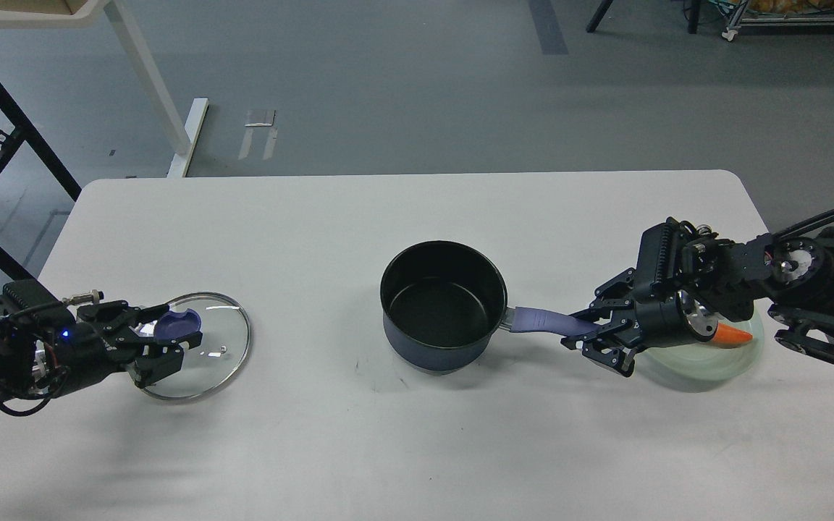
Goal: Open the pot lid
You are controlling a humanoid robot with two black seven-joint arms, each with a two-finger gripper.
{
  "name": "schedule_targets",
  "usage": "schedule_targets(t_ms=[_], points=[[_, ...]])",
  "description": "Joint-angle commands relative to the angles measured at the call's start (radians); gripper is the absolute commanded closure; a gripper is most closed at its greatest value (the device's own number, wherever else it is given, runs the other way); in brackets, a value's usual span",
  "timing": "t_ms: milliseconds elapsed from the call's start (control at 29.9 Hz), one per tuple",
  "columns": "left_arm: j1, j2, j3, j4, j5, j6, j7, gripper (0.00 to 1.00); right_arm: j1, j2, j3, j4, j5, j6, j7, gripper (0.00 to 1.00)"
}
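A dark blue pot stands open in the middle of the white table, its purple handle pointing right. My right gripper is shut on the end of that handle. The round glass lid with a purple knob lies low over the table's left part, well away from the pot. My left gripper is opening around the knob, one finger on each side of it.
A pale green glass plate with an orange carrot sits on the table under my right wrist. A black rack and white table legs stand on the floor at the far left.
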Motion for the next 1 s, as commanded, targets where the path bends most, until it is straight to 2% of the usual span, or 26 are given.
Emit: schedule_targets(t_ms=[0,100,201,334,468,535,635,736,802,836,970], points=[[-0.004,0.013,-0.002,-0.015,-0.005,-0.003,0.000,0.01,0.000,0.000,0.000,0.000,0.000,0.000,0.000,0.66],[-0.010,0.020,-0.017,-0.062,-0.014,-0.012,0.000,0.01,0.000,0.000,0.000,0.000,0.000,0.000,0.000,0.66],[-0.043,0.077,-0.022,-0.137,-0.092,-0.044,0.000,0.01,0.000,0.000,0.000,0.000,0.000,0.000,0.000,0.66],[-0.172,0.106,-0.025,-0.206,-0.309,-0.161,0.000,0.01,0.000,0.000,0.000,0.000,0.000,0.000,0.000,0.66],[-0.232,0.108,-0.080,-0.209,-0.752,-0.307,0.000,0.01,0.000,0.000,0.000,0.000,0.000,0.000,0.000,0.62],[-0.231,0.108,-0.112,-0.209,-0.984,-0.363,0.000,0.01,0.002,0.000,0.000,0.000,0.000,0.000,0.000,0.53],[-0.231,0.102,-0.132,-0.200,-1.242,-0.417,0.000,0.01,0.002,-0.002,0.000,0.001,0.001,0.000,0.000,0.31],[-0.228,0.089,-0.132,-0.191,-1.331,-0.407,0.000,0.01,0.002,-0.008,0.000,0.001,0.029,0.000,0.000,0.24],[-0.228,0.085,-0.132,-0.180,-1.344,-0.402,0.000,0.01,0.006,-0.011,0.000,0.004,0.058,0.002,0.000,0.09],[-0.226,0.085,-0.132,-0.179,-1.345,-0.402,0.000,0.01,0.011,-0.014,0.000,0.006,0.070,0.002,0.000,0.05],[-0.228,0.088,-0.134,-0.179,-1.370,-0.404,0.000,0.01,0.035,-0.049,0.012,0.013,0.116,0.000,0.000,0.03]])
